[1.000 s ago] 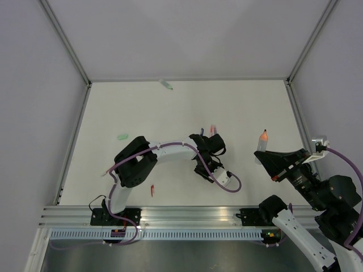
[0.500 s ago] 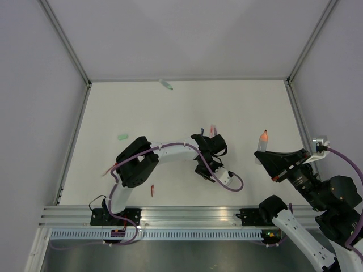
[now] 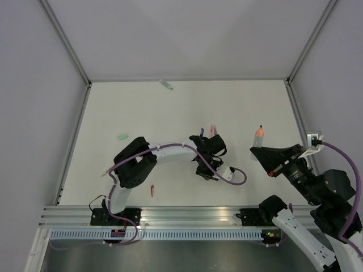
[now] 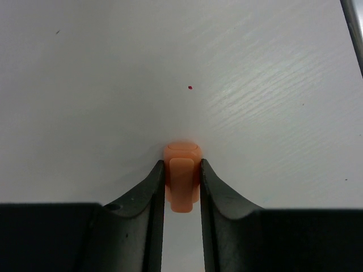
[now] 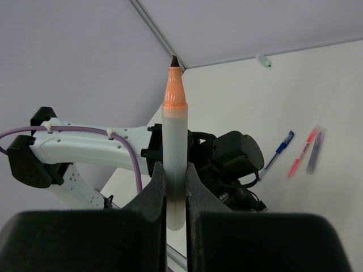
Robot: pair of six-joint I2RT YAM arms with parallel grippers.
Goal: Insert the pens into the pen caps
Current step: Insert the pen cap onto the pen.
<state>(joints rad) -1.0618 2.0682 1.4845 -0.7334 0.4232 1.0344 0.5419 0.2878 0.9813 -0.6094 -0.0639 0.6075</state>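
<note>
In the left wrist view an orange pen cap (image 4: 182, 181) lies on the white table, and my left gripper (image 4: 181, 164) is shut on it, both fingers pressed against its sides. From above, that gripper (image 3: 205, 169) points down near the table's middle and hides the cap. My right gripper (image 5: 174, 167) is shut on a white pen (image 5: 173, 130) with an orange neck and a dark tip, held upright above the table at the right (image 3: 259, 136). Blue (image 5: 277, 154), red (image 5: 300, 152) and dark grey (image 5: 315, 150) pens lie together beyond the left gripper.
A mint green cap (image 3: 122, 136) lies at the left. A pale green piece (image 3: 166, 84) rests near the back edge. A small red piece (image 3: 152, 190) sits near the front rail. The left arm's purple cable (image 3: 235, 180) loops over the table between the two arms.
The left jaws have closed in on the orange cap. The right arm has carried the upright pen a little to the left and away from the front edge.
</note>
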